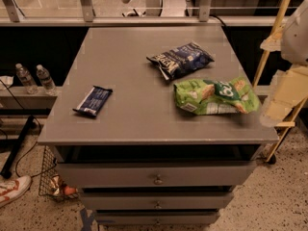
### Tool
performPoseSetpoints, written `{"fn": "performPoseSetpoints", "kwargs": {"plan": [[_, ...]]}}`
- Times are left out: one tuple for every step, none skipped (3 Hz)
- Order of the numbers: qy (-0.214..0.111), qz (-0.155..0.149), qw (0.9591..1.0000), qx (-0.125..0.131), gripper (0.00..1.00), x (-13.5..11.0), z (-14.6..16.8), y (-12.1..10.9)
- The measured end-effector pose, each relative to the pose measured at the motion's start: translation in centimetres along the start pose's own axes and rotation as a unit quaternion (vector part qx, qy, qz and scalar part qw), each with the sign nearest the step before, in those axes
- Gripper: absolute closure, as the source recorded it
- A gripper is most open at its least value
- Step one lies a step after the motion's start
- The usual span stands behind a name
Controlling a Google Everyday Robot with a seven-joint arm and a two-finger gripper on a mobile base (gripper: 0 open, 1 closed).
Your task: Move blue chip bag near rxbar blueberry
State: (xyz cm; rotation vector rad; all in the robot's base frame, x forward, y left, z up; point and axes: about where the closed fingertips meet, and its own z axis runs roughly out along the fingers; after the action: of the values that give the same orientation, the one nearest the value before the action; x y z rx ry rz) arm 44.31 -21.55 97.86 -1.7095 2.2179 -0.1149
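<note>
Table [120,57] contents: three packets

Chip bag [180,60]: right rear of tabletop, lying flat, just behind green bag [216,96].
Rxbar [93,100]: left front, lying flat, well apart from chip bag.
Gripper [288,93]: off the table's right edge, beside green bag; it is open.

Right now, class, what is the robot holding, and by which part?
Nothing shows as held. The gripper is at the right edge, off the table; the blue chip bag lies untouched on it.
</note>
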Motion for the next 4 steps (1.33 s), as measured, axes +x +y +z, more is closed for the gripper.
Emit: {"fn": "performPoseSetpoints", "kwargs": {"plan": [[-0.028,-0.011,0.9994,0.018,0.0,-1.4,1.6,-3.5],[-0.058,-0.048,0.9963,0.041,0.0,-4.4,4.9,-8.9],[-0.073,-0.092,0.9908,0.068,0.0,-8.4,8.3,-14.4],[-0.09,-0.135,0.9824,0.092,0.0,-12.9,11.2,-18.3]]}}
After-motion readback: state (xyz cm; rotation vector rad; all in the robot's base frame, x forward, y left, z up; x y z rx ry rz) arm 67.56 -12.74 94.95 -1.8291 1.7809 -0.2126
